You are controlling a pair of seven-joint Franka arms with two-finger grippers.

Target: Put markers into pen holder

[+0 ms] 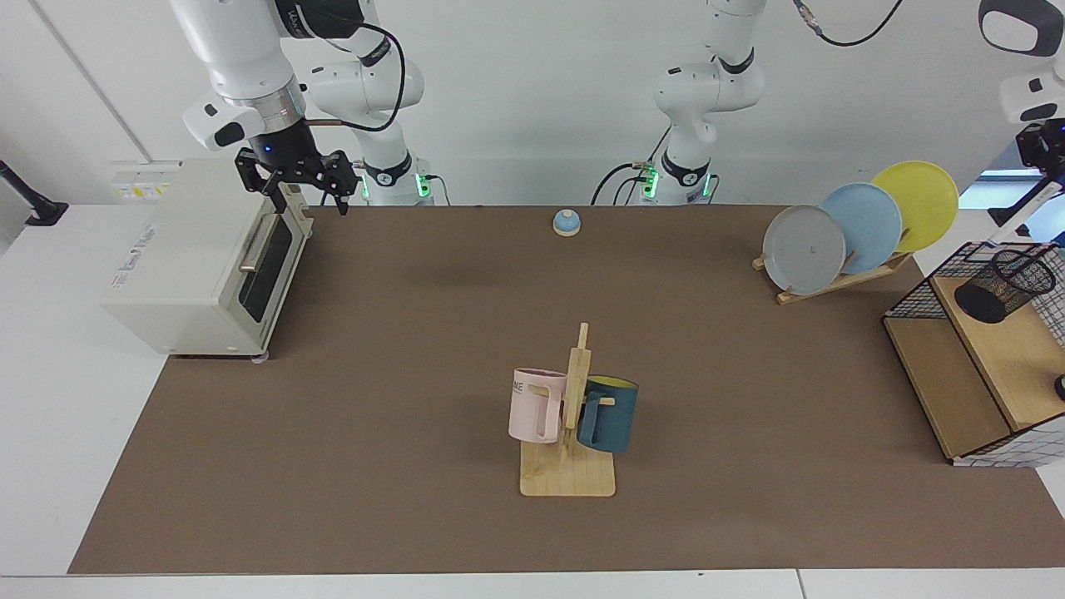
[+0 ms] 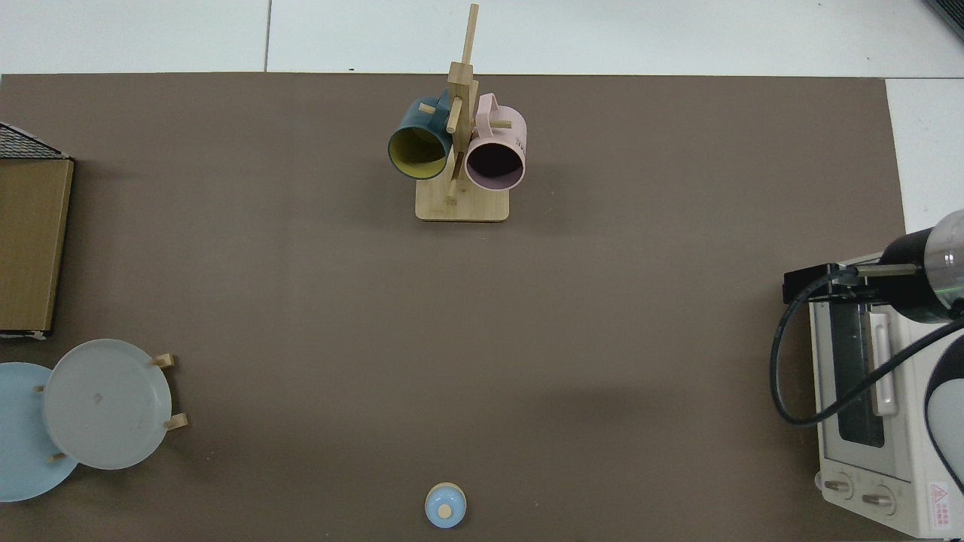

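Note:
The marker (image 1: 1017, 216) is a slim white pen that hangs slanted at the far right of the facing view. Its lower tip is just above the rim of the wire basket (image 1: 915, 287). My left gripper (image 1: 1050, 162), partly cut off by the view's edge, is shut on the marker's upper end. The pen holder (image 1: 1003, 284), a small black mesh cup, sits on the basket's upper wooden shelf, below and slightly to the view's left of that gripper. My right gripper (image 1: 293, 185) hangs open and holds nothing, above the toaster oven (image 1: 200, 266). The top view shows neither the marker nor the pen holder.
A wooden mug tree (image 1: 570, 433) with a pink and a dark blue mug stands mid-table. A rack of three plates (image 1: 857, 229) is beside the basket. A small blue bell (image 1: 567, 222) sits at the far edge. The toaster oven (image 2: 874, 406) is under the right arm.

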